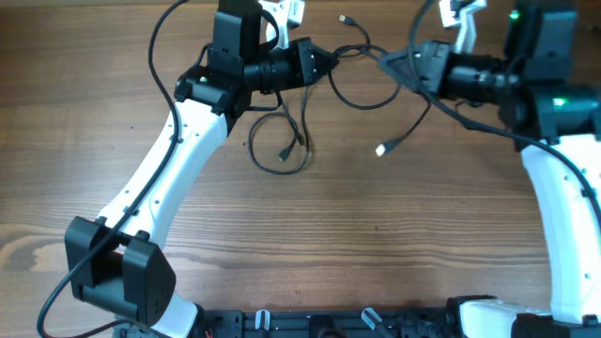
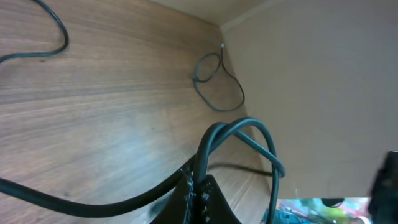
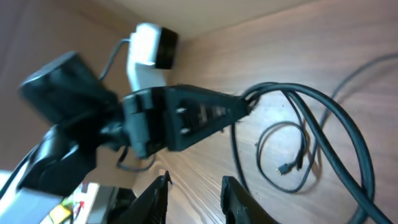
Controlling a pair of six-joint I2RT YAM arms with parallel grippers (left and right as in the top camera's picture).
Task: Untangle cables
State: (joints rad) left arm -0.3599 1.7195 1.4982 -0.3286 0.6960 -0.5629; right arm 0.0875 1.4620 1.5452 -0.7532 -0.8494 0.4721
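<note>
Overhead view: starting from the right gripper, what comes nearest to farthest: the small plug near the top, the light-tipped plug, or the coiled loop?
From the right gripper:
1. small plug, up and to its left, near the far edge.
2. light-tipped plug, almost straight below it in the picture.
3. coiled loop, down and well to the left, farthest.

— How many arms are counted?
— Two: the left arm and the right arm. One gripper is carried by each, the left gripper and the right gripper.
— And the cables?
— Their number cannot be told from the tangle. Three plugs are counted, and one table.
</note>
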